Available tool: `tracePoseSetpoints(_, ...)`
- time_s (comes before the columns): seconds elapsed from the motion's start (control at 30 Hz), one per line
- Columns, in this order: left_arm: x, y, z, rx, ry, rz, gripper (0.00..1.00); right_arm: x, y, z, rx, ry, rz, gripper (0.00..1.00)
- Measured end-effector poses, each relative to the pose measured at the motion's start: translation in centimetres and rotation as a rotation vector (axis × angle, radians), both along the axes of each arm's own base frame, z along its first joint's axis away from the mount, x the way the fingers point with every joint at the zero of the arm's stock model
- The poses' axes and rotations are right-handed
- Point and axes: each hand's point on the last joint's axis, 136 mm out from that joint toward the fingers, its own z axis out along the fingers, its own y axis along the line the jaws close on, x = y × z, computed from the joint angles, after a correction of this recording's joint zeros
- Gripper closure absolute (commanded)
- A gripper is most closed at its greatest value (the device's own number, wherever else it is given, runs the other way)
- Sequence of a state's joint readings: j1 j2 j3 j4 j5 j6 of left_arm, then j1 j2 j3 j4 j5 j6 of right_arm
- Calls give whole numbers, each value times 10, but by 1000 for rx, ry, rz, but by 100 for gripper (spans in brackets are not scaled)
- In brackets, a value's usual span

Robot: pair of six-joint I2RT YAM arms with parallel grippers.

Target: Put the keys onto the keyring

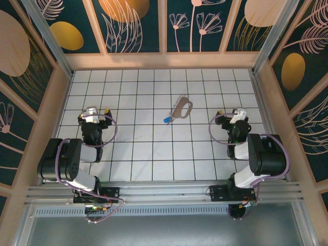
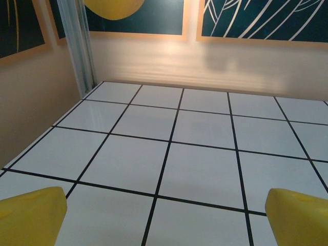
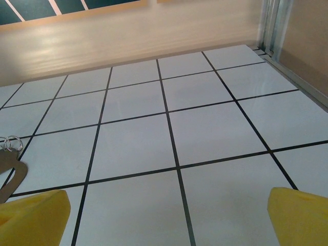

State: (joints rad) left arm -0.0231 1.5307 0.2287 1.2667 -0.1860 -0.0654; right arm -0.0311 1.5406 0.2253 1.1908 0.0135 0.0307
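yellow-tipped left claw (image 1: 96,110) spread wide, empty, parked over bare table (image 1: 154,154). right claw (image 1: 230,111) same: fully spread, gripping nothing. blue-headed key (image 1: 167,120) mid-table between both, just at the near end of the brown keyring (image 1: 182,108), contact unclear. thin metal ring (image 3: 10,143) peeking in at the right wrist view's left edge. likely risks: flat key skidding on glossy tile under a pinch, ring too thin to pry apart, floppy strap dragging the key off line.

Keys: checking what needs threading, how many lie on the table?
1: the blue-headed key lies near the middle of the table, by the near-left end of the brown keyring strap. Another could be hidden beneath the strap.
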Motion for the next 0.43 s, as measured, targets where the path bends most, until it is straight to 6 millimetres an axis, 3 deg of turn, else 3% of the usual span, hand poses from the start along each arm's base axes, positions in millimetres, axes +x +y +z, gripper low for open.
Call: tracePoseSetpoints(0.43, 0, 0, 0, 0, 0, 0, 1, 0, 1, 1, 3, -3, 12, 1)
